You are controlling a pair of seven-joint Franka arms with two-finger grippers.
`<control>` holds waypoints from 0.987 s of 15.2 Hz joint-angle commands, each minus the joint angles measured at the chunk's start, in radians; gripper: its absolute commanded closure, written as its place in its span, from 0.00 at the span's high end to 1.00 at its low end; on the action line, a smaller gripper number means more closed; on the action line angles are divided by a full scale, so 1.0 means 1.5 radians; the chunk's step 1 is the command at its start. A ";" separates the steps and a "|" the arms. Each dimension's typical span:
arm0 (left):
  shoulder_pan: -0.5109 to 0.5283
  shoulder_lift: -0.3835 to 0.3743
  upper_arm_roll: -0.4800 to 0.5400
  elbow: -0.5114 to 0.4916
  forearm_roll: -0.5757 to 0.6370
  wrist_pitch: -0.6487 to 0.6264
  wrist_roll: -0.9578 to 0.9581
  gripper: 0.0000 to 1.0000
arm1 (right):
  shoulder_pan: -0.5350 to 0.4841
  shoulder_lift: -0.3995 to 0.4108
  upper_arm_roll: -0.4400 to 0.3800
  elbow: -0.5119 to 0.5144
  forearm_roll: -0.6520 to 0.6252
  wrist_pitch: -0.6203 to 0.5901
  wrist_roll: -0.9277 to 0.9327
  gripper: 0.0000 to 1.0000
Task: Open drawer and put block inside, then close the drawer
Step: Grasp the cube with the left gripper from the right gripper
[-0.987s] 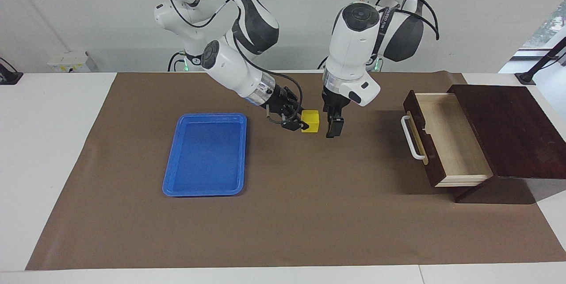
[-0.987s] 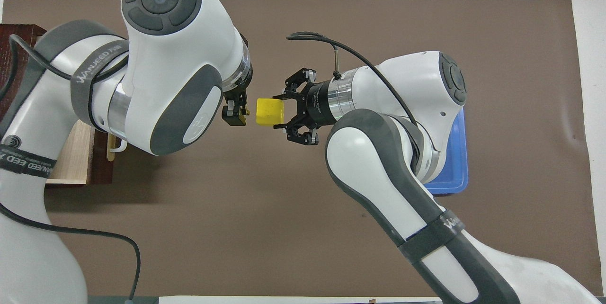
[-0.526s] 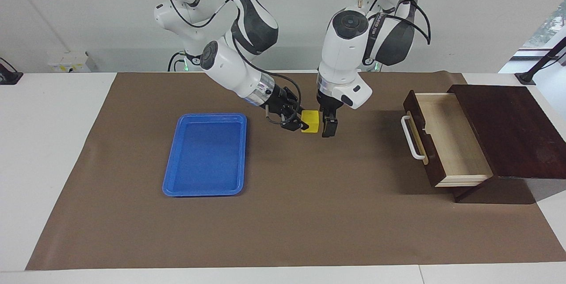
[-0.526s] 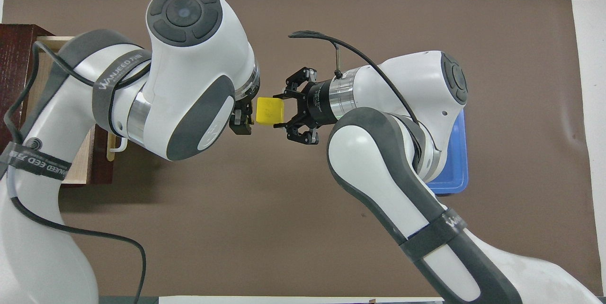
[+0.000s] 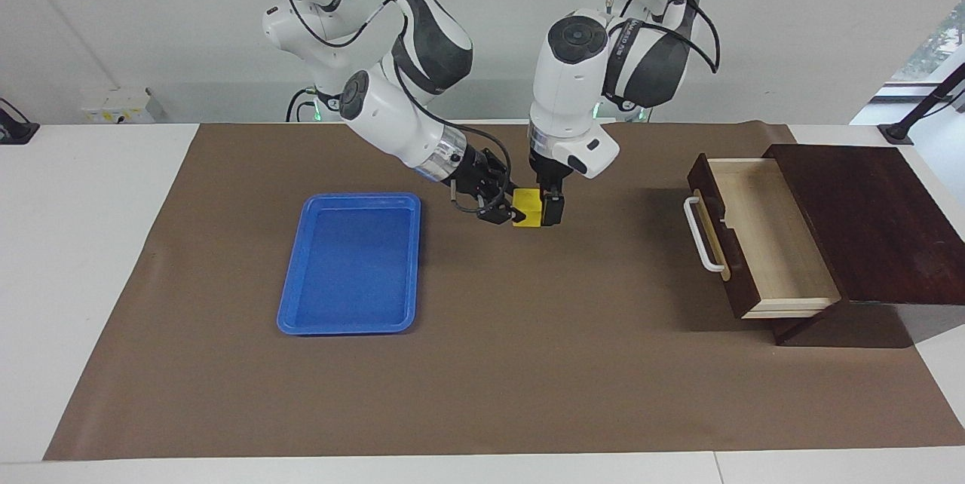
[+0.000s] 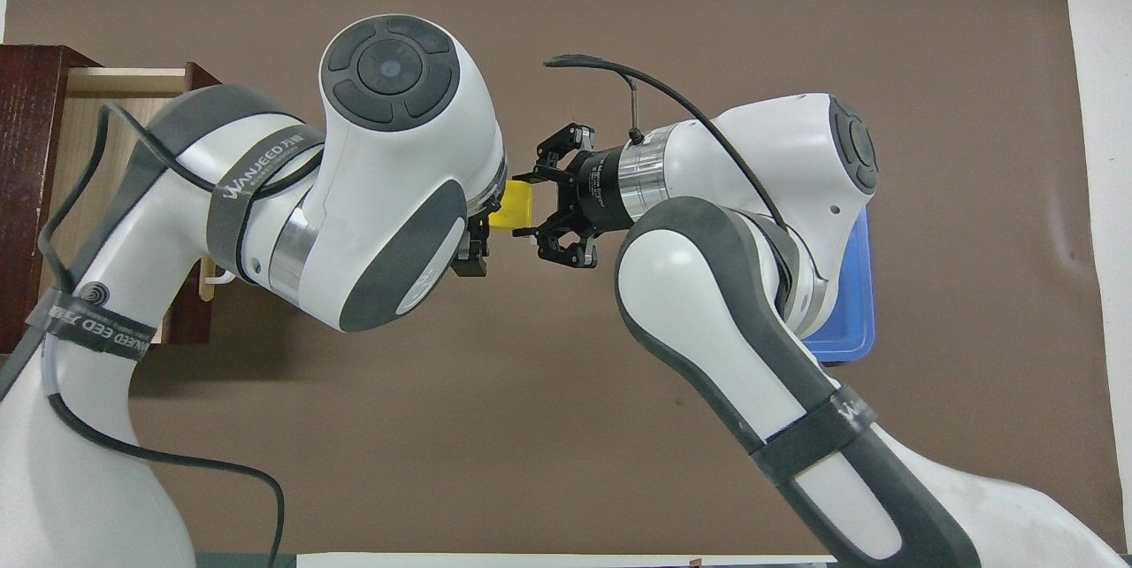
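The yellow block [image 5: 527, 208] is held over the middle of the brown mat by my right gripper [image 5: 512, 206], which is shut on it. In the overhead view the block [image 6: 516, 205] is partly hidden under my left wrist. My left gripper [image 5: 551, 210] points down and is open, with a finger [image 5: 553, 208] right against the side of the block that faces the drawer. The drawer [image 5: 769, 237] of the dark brown box stands pulled out, with its pale inside bare and its white handle [image 5: 701, 236] toward the block. The drawer also shows in the overhead view [image 6: 124, 81].
A flat blue tray [image 5: 350, 265] lies on the mat toward the right arm's end of the table, and my right arm covers most of it in the overhead view [image 6: 851, 320]. The dark brown box [image 5: 867, 220] stands at the left arm's end.
My left gripper has moved from beside the block, away from the drawer, until it reaches the block. My right gripper has held the block almost still.
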 commanded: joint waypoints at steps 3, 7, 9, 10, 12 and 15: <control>-0.011 -0.022 0.010 -0.031 0.015 0.035 -0.017 1.00 | -0.005 -0.001 0.003 0.000 0.011 0.000 0.008 0.00; -0.017 -0.023 0.009 -0.032 0.032 0.037 -0.016 1.00 | -0.005 -0.001 0.003 0.000 0.011 0.000 0.008 0.00; -0.018 -0.023 0.009 -0.032 0.031 0.037 -0.016 1.00 | -0.006 -0.001 0.003 0.000 0.011 0.000 0.008 0.00; -0.019 -0.023 0.009 -0.032 0.032 0.037 -0.016 1.00 | -0.005 -0.001 0.003 0.000 0.011 0.000 0.008 0.00; -0.019 -0.022 0.008 -0.031 0.031 0.042 -0.016 1.00 | -0.005 -0.001 0.003 0.000 0.011 0.000 0.008 0.00; -0.020 -0.022 0.007 -0.032 0.031 0.043 -0.017 1.00 | -0.006 -0.001 0.003 0.000 0.011 0.000 0.008 0.00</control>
